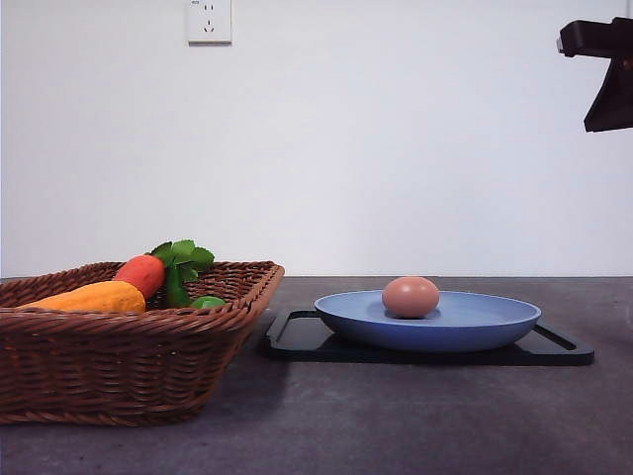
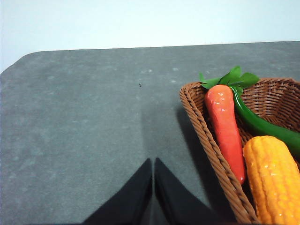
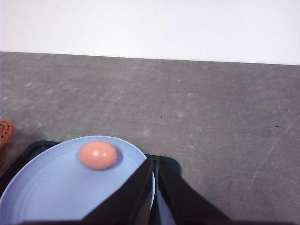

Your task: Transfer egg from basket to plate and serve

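The egg (image 1: pixel 410 296) already lies on the light-blue plate (image 1: pixel 475 332), a little off the plate's centre, and the plate sits on a flat black tray (image 1: pixel 297 336) on the grey bench (image 1: pixel 396 426); so the transfer looks done, and what is left, by my judgement, is the serving of the plate. The wicker basket (image 1: pixel 119 366) stands at the bench's left end, just beside the tray, holding a toy carrot (image 1: pixel 141 273), a toy corn cob (image 1: pixel 84 297) and a green toy. The right wrist view shows the right claw (image 3: pixel 154 187) with its fingers together, empty, hanging by the plate's right rim, apart from the egg. The left wrist view shows the left claw (image 2: pixel 153 187) likewise closed on nothing, over bare bench beside the basket's corner, and it gives the carrot's leaves and the corn's kernels clearly, which the front view half hides behind the rim.
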Available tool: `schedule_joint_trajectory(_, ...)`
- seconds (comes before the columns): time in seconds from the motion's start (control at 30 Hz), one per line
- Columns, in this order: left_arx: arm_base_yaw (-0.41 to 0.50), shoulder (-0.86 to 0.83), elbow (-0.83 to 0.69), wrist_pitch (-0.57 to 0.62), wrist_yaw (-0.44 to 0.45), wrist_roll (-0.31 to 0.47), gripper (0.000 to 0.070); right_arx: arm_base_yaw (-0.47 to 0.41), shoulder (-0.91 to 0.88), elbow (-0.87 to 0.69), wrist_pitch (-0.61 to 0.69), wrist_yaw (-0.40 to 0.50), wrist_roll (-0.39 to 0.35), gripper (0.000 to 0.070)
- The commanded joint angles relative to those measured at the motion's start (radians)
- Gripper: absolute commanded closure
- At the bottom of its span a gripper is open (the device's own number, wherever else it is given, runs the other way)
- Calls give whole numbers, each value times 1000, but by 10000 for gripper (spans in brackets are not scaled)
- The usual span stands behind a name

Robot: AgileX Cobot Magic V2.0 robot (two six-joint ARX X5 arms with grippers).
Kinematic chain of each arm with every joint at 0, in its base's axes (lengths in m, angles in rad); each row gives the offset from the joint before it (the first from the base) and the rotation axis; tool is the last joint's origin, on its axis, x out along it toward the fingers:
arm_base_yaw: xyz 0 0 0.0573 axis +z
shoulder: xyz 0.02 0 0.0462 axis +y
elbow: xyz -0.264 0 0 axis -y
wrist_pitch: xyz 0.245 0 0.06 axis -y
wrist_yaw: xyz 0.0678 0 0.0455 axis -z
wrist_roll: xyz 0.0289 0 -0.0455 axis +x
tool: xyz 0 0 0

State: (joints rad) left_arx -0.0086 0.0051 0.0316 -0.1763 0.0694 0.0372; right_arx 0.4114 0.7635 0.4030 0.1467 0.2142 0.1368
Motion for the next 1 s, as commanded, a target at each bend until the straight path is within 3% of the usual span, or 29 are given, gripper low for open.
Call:
schedule_joint_trajectory(0.0, 2, -2, -29, -4, -3, -4, 700, 4, 6, 4, 10, 4, 12, 700)
schedule_joint_trajectory(0.83, 2, -2, -29, 16, -3, -5, 700, 4, 5, 4, 9, 4, 11, 700)
schedule_joint_trajectory(0.97, 2, -2, -29, 16, -3, -4, 700, -6, -74, 1, -26, 32, -14, 700)
